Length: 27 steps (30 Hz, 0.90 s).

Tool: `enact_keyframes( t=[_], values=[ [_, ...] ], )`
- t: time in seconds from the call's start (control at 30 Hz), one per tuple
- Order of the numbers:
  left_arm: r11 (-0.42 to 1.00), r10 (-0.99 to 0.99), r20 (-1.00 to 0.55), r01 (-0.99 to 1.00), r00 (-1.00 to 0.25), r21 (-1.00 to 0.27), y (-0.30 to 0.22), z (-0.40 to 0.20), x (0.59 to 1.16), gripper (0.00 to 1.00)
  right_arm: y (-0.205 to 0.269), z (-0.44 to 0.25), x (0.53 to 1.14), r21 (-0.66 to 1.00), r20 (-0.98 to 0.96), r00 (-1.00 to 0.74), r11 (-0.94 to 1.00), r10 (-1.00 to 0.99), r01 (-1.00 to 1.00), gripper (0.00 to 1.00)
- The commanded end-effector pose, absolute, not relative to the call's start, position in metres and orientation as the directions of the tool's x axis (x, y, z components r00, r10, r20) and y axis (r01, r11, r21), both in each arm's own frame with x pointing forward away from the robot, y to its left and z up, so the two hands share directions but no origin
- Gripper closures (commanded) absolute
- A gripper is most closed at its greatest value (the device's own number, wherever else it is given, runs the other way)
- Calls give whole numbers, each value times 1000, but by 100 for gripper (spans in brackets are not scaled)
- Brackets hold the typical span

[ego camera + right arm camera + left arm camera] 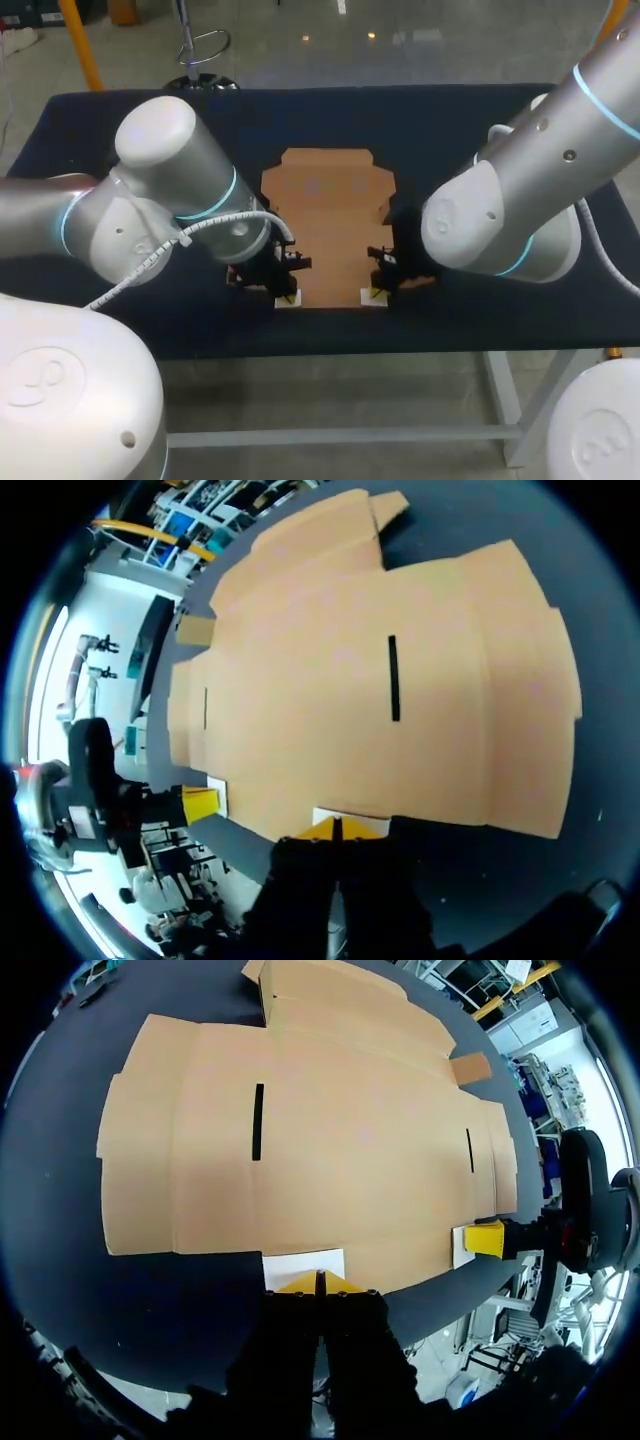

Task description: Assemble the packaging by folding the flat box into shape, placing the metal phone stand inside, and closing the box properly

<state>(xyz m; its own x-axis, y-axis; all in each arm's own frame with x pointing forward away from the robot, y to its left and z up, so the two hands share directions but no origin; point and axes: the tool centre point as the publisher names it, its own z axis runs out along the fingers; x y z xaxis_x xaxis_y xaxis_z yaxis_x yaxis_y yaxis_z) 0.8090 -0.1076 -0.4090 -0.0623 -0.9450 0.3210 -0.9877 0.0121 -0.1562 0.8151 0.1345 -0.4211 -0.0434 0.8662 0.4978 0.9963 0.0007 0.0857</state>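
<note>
**Fold just begun: both tools rest at the flat box's near edge**

Head view: the flat box [330,225] lies mostly unfolded in the middle of the worktop [120,130]. My left tool [287,296] and right tool [375,293] point down at its two near corners, each arm bent low from its own side. No phone stand shows.
Left wrist view: the left tool's yellow tips are pressed together with nothing between them, resting on a white patch [303,1265] at the box's near edge. The right tool sits further along that edge on a second white patch [461,1247].
Right wrist view: the right tool's tips are likewise together at that edge.
This looks like the first folding step. The next move probably calls for lifting a panel evenly along its creases.
</note>
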Motion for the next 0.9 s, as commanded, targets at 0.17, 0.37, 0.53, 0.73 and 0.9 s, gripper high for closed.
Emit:
enact_keyframes(
  t=[0.17,0.37,0.53,0.73,0.9],
  values=[
    [18,-932,353,-986,-76,-164,-96,-384,811,100,111,-399,825,67,606,-80,50,791,997,100],
    [25,-921,381,-988,-82,-151,-88,-366,819,100,96,-383,834,70,663,-122,101,739,992,100],
    [53,-902,417,-988,-109,-143,-79,-349,827,100,77,-369,846,72,707,-142,128,693,989,100],
    [60,-893,435,-988,-117,-142,-71,-334,838,0,57,-354,858,74,742,-152,145,653,987,100],
    [57,-894,432,-986,-120,-155,-67,-322,848,0,40,-344,873,69,762,-139,134,633,989,0]
  ],
)
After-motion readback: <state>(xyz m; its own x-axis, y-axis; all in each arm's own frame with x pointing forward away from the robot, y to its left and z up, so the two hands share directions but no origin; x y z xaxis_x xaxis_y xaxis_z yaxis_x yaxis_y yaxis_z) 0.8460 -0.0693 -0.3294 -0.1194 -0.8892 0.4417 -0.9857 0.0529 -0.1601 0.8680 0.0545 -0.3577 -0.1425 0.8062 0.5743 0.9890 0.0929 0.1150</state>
